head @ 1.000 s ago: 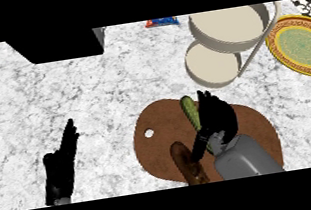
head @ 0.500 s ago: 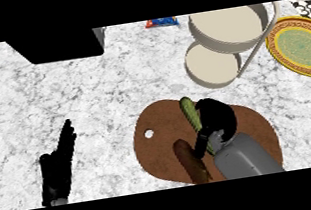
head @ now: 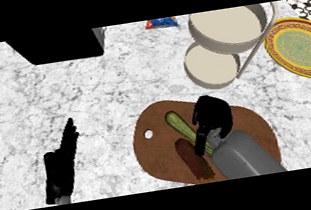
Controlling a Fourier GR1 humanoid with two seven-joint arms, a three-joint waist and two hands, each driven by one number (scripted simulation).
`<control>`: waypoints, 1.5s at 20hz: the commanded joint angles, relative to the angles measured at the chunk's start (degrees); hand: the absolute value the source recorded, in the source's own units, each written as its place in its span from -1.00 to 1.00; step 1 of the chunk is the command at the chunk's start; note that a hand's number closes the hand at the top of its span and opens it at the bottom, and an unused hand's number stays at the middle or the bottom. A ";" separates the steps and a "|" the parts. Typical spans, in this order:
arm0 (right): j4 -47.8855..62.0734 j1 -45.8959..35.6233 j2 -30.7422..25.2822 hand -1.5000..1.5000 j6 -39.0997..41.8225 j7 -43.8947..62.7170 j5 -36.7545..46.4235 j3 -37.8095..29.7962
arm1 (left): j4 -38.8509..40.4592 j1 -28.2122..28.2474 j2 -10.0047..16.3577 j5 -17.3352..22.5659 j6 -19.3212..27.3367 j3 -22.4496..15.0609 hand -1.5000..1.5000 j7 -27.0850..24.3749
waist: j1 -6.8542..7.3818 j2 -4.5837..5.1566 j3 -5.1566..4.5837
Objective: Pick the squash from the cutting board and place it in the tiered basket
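Observation:
The squash (head: pixel 179 123), long and green, lies across the brown cutting board (head: pixel 157 149) at the lower middle of the head view. My right hand (head: pixel 212 117) sits over the squash's right half, fingers curled down round it, hiding that part. The squash rests on the board. The tiered basket has two round beige tiers, an upper one (head: pixel 227 28) and a lower one (head: pixel 210 64), up and to the right of the board. My left hand (head: pixel 62 162) rests open at the lower left, fingers straight.
A dark brown elongated item (head: pixel 194 158) lies on the board beside my right forearm. A yellow and green plate (head: pixel 302 47) is at the right edge. A black box (head: pixel 57 47) stands at the back left, a blue and red packet (head: pixel 161 22) behind the basket.
My right hand's fingers, straight and spread over the squash a second ago, have curled down round it. The squash has shifted, its far end swinging left, and the left hand has not moved.

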 commanded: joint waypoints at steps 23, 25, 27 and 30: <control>-53.13 10.72 1.72 1.00 -4.23 20.80 32.19 -6.56 | 1.59 0.96 1.24 1.73 -2.66 3.34 0.00 -1.91 | -1.31 0.32 0.32; -60.72 10.43 1.77 1.00 2.11 21.51 36.47 -3.59 | -0.13 2.74 0.54 0.46 -1.71 1.65 0.00 -0.87 | -1.46 0.01 0.28; -60.37 6.18 1.78 1.00 8.93 20.70 39.11 -4.20 | 0.72 1.78 -1.07 -1.04 -0.12 0.77 0.00 -1.90 | -0.75 0.43 0.33; -62.94 1.35 1.79 1.00 14.92 23.31 38.75 -4.23 | -3.60 3.87 0.45 -1.43 -0.79 -0.03 0.00 0.75 | -0.09 0.32 0.38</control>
